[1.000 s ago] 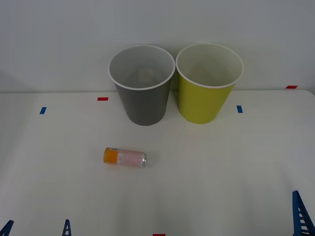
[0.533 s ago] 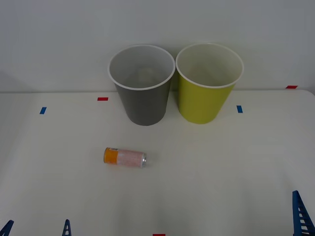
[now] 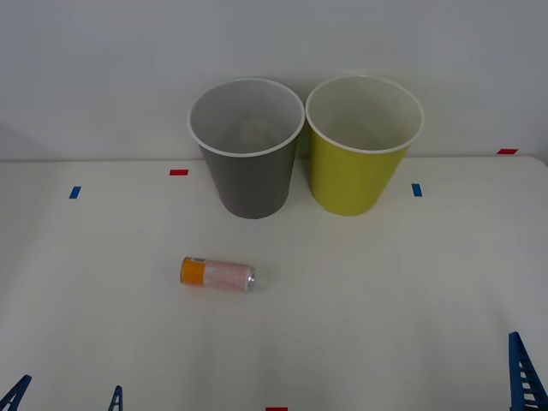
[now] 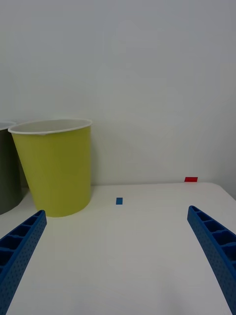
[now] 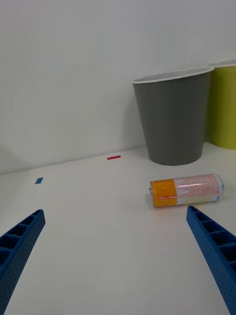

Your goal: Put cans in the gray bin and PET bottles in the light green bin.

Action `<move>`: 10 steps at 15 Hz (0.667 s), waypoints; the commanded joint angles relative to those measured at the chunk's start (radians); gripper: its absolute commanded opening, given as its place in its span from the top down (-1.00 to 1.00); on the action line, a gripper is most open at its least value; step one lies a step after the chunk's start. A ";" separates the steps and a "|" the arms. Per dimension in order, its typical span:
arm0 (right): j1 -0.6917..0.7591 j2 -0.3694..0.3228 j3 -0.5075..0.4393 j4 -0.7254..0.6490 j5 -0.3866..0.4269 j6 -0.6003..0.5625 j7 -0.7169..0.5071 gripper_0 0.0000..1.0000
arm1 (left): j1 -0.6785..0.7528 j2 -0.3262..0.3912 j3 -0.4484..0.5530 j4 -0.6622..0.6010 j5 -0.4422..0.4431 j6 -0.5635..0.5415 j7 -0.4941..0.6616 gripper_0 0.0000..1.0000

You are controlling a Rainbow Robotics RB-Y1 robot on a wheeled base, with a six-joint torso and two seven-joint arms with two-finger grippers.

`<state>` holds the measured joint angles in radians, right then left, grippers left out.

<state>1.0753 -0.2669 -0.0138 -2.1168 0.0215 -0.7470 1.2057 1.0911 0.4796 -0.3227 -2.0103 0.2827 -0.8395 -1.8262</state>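
— Two bins at the back of the white table (image 3: 411, 300), upright and side by side, rims nearly touching: gray bin (image 3: 249, 171) on the robot's left, light green bin (image 3: 358, 167) on its right.

— And one can (image 3: 217, 275)?

— Lying on its side on the table, nearer than the gray bin and a little to its left, well apart from both bins. Orange band toward the left, silver top toward the right.

— Left gripper (image 5: 115, 256)?

— Well above the near left edge of the table, spread wide, nothing between the blue ribbed fingers (image 5: 211, 251). Pointed past the can toward the gray bin, with the can lying just beyond one fingertip.

— Right gripper (image 4: 115, 258)?

— Well above the near right corner, likewise spread wide and holding nothing. Faces the back wall to the right of the light green bin, across bare tabletop.

— Anything else?

— Small red tape marks (image 3: 178, 172) and blue tape marks (image 3: 416, 189) stuck to the table near the bins.
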 commanded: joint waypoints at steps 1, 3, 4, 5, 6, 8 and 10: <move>0.000 0.000 0.000 0.000 0.000 0.000 0.000 -1.00 | -0.083 0.122 0.004 0.001 0.079 0.092 -0.002 -1.00; 0.000 0.000 0.000 0.000 0.000 0.000 0.000 -1.00 | -0.126 0.211 0.002 0.001 0.101 0.122 -0.004 -1.00; 0.000 0.000 0.000 0.000 0.000 0.000 0.000 -1.00 | -0.142 0.254 -0.004 0.001 0.101 0.125 -0.007 -1.00; 0.000 0.000 0.000 0.000 0.000 0.000 0.000 -1.00 | -0.165 0.304 -0.013 0.001 0.101 0.131 -0.010 -1.00; 0.000 0.000 0.000 0.000 0.000 0.000 0.000 -1.00 | -0.189 0.347 -0.018 0.001 0.101 0.152 -0.012 -1.00; 0.000 0.000 0.000 0.000 0.000 0.000 0.000 -1.00 | -0.241 0.407 -0.019 -0.001 0.101 0.220 -0.008 -1.00; 0.000 0.000 0.000 0.000 0.000 0.000 0.000 -1.00 | -0.298 0.445 -0.032 0.001 0.101 0.275 -0.010 -1.00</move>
<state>1.0753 -0.2669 -0.0138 -2.1168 0.0215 -0.7470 1.2057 0.8222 0.9048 -0.3450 -2.0103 0.3831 -0.5924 -1.8352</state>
